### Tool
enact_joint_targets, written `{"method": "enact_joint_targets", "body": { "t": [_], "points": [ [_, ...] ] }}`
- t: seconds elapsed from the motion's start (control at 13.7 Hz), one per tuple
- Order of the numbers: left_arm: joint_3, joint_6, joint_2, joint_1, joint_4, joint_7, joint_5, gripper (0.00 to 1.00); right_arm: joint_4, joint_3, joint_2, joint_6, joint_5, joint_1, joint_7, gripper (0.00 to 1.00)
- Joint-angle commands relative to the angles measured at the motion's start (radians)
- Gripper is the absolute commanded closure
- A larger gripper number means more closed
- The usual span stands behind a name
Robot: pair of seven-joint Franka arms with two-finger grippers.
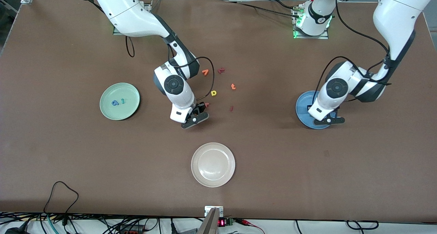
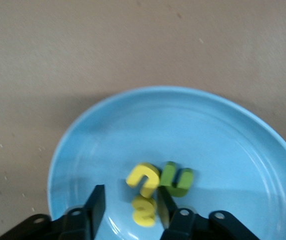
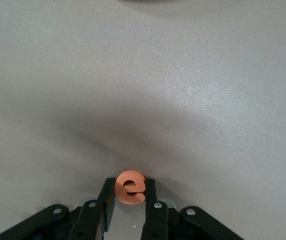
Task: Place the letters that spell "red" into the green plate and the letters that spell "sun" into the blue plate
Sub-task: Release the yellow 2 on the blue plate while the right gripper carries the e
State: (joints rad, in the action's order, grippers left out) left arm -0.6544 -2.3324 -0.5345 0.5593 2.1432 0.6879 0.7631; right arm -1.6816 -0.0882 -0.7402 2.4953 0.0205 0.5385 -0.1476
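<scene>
In the left wrist view the blue plate [image 2: 207,130] holds a yellow "u" [image 2: 143,179], a dark green "n" [image 2: 176,180] and a yellow "s" [image 2: 145,210]. My left gripper [image 2: 131,206] hangs open just over them, and the "s" lies loose between its fingers. In the front view it is over the blue plate [image 1: 302,107]. My right gripper [image 3: 129,192] is shut on the orange "e" [image 3: 129,187], low at the table near the middle [image 1: 204,107]. The green plate [image 1: 129,90] holds a blue "d" [image 1: 115,103] and a teal "r" [image 1: 123,100].
Loose letters lie beside my right gripper: a yellow one [image 1: 213,93], an orange one [image 1: 205,72], a dark red one [image 1: 221,70], an orange "t" [image 1: 233,86] and a small red one [image 1: 231,108]. A cream-white plate [image 1: 213,164] sits nearer the front camera.
</scene>
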Motion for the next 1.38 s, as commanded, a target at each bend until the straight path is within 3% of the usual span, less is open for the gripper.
{"method": "enact_joint_targets", "body": {
  "t": [0.0,0.22,0.51,0.66,0.8,0.95,1.09,1.17,1.31],
  "points": [
    [-0.051,-0.035,0.007,0.068,0.012,-0.041,0.024,0.0,0.022,0.015,-0.021,0.004,-0.007,0.015,0.002,0.77],
    [-0.141,0.014,0.06,0.082,-0.014,-0.036,0.022,0.0,0.029,0.021,-0.001,-0.002,-0.013,0.02,-0.001,0.85],
    [-0.333,0.334,0.088,0.103,-0.143,-0.033,0.008,0.0,0.036,0.045,0.1,-0.1,-0.014,-0.002,-0.038,0.9],
    [-0.453,0.451,0.082,0.139,-0.219,-0.028,-0.039,0.0,0.04,0.07,0.165,-0.198,-0.016,-0.059,-0.032,0.93],
    [-0.487,0.562,0.08,0.139,-0.305,-0.039,-0.125,0.0,0.027,0.071,0.199,-0.28,-0.014,-0.159,-0.027,0.99],
    [-0.562,0.707,0.079,0.134,-0.434,-0.039,-0.198,0.0,-0.039,0.071,0.241,-0.297,-0.011,-0.244,-0.027,1.0],
    [-0.589,0.789,0.068,0.114,-0.566,-0.042,-0.278,0.0,-0.174,0.071,0.307,-0.294,-0.01,-0.308,-0.038,1.0],
    [-0.593,0.792,0.068,0.113,-0.627,-0.045,-0.336,0.0,-0.241,0.07,0.332,-0.28,-0.008,-0.342,-0.037,1.0],
    [-0.564,0.797,0.123,0.113,-0.657,-0.138,-0.39,0.0,-0.341,0.068,0.378,-0.271,-0.004,-0.347,-0.038,1.0]
  ]
}}
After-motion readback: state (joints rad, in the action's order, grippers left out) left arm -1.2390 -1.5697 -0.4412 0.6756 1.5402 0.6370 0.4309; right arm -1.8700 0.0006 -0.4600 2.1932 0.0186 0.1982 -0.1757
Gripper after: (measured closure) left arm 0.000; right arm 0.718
